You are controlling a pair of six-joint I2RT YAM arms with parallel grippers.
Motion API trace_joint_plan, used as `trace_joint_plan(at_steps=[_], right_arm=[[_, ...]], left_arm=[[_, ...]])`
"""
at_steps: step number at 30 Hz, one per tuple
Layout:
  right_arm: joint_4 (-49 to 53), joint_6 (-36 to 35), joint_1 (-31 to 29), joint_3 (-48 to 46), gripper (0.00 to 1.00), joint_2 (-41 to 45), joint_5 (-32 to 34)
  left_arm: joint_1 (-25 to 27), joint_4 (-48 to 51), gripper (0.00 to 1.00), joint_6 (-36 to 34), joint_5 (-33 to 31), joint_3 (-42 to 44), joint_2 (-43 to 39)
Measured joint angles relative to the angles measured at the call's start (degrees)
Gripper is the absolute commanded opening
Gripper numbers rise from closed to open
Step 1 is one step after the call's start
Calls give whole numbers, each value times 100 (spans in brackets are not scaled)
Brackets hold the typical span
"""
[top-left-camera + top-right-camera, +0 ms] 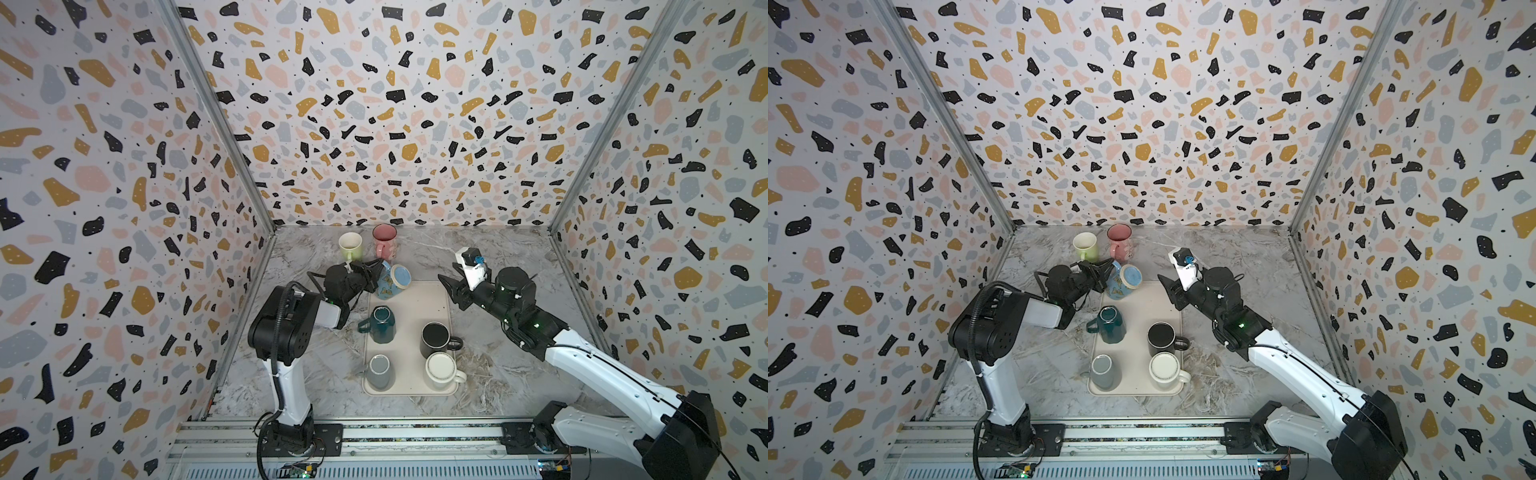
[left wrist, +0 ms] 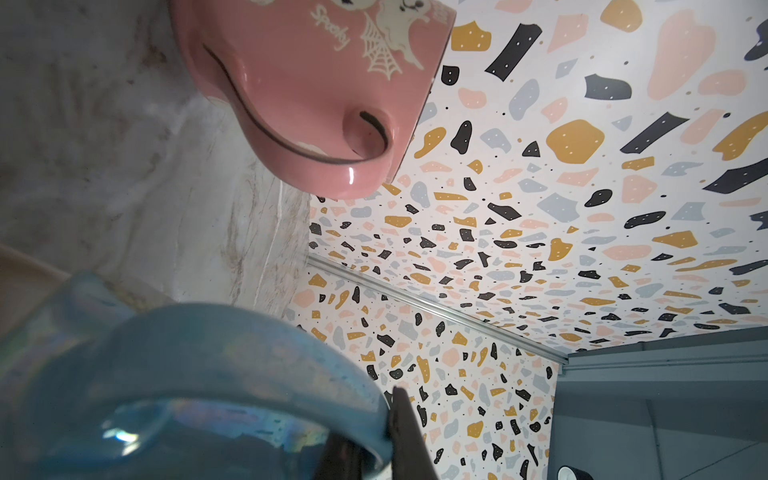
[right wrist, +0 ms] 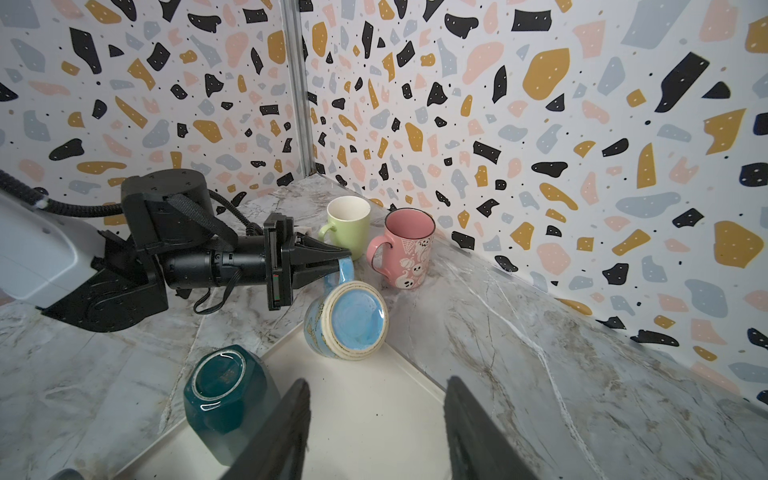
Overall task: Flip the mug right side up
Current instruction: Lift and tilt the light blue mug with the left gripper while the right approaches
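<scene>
Tightly, the left gripper [image 3: 344, 261] pinches the handle of the tilted blue mug [image 3: 347, 318] at the far left corner of the tray [image 3: 374, 415]; the right gripper [image 1: 452, 292] hovers spread and empty to the right.

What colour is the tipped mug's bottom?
Light blue, cream-ringed; the tilted blue mug shows best in the right wrist view.
</scene>
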State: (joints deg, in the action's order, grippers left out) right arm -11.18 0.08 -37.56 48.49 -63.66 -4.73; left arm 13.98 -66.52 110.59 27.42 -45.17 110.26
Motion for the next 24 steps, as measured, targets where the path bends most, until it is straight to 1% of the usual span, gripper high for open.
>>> trace_joint_plan(at_steps=[7, 15, 24], right_arm=[[-4, 11, 0, -13, 54, 0, 0], [-13, 31, 11, -90, 54, 2, -2], [-81, 83, 24, -85, 54, -26, -140]], left_arm=[[2, 614, 0, -584, 243, -286, -96], [13, 1722, 0, -1626, 564, -688, -376], [70, 2653, 0, -2625, 885, -1093, -472]])
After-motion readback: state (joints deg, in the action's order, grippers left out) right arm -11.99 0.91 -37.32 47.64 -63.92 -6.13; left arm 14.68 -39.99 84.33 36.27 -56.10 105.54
